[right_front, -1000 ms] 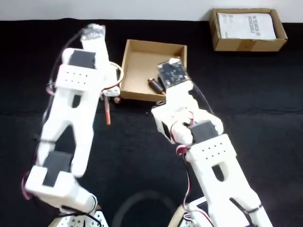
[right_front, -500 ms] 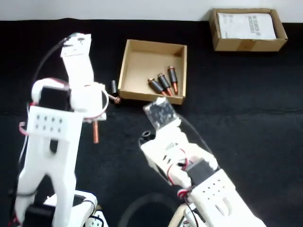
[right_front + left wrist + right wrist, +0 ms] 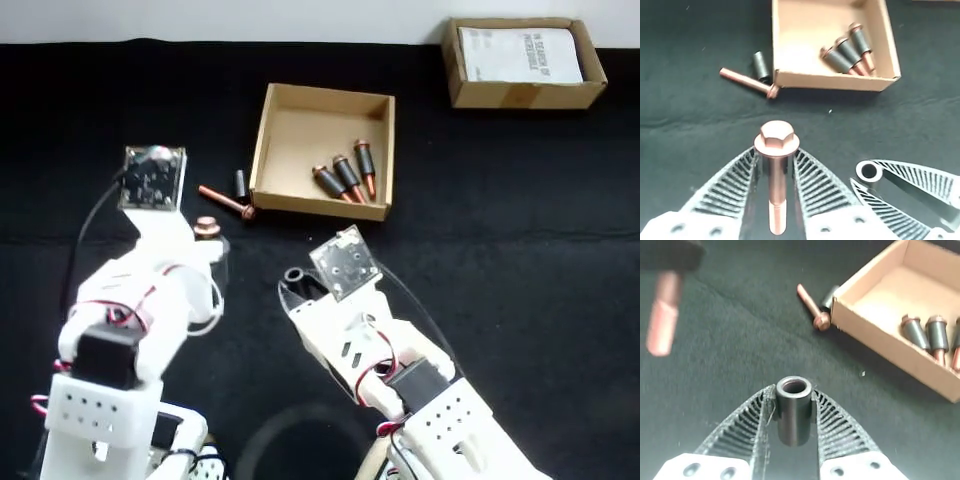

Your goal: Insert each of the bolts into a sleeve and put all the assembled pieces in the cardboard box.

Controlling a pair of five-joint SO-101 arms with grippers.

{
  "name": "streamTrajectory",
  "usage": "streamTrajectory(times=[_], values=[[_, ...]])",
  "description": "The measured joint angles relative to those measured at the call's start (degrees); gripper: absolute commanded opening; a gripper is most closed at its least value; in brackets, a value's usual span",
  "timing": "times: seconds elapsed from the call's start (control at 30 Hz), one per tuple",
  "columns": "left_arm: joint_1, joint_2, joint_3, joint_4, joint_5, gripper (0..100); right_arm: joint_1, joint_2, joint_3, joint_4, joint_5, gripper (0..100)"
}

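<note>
— Both arms have pulled back from the cardboard box [image 3: 300, 135] since a second ago. The right one was over it then. Now both sit on its near side, short of the front wall.
— What is the surface like?
— The desk [image 3: 520, 230] is covered in a black cloth, matt and a little fuzzy. A pale wall [image 3: 300, 18] runs along behind the box.
— And the box itself?
— Shallow, square, plain brown card, open on top. Three assembled pieces [image 3: 347, 175] lie side by side inside, toward its right wall in the high view. They are dark cylinders with copper-coloured ends poking out.
— Anything outside it?
— A loose bolt [image 3: 224, 200], copper-coloured with a flanged hexagonal head, lies just outside the box's left wall. A loose sleeve [image 3: 241, 183], a short dark tube, lies right against or just beside that wall.
— The left tool [image 3: 776, 160]?
— Its ribbed fingers are clamped on a bolt [image 3: 776, 175], with the head pointing up and the shank between the fingers.
— The right tool [image 3: 793, 390]?
— Clamped on a sleeve [image 3: 794, 415] of smooth dark metal, its open bore facing up.
— Farther off?
— A second box [image 3: 500, 96] of the same card stands beyond the cardboard box, to its right. It holds a white printed sheet [image 3: 520, 55].
</note>
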State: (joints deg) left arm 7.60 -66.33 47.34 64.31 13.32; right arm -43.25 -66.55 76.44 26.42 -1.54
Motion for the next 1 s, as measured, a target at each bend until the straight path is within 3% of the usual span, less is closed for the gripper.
streamTrajectory(times=[0.17,0.4,1.0], values=[[4.9,-5.3,4.9,-7.6,0.0,1,-0.3,0.0,3.0,-7.1,0.0,0.8],[9.6,-12.0,7.6,-19.4,0.1,1,-3.7,0.0,3.3,-7.9,0.0,0.8],[16.3,-14.8,7.6,-20.3,0.1,1,-2.3,0.0,3.3,-11.7,0.0,0.8]])
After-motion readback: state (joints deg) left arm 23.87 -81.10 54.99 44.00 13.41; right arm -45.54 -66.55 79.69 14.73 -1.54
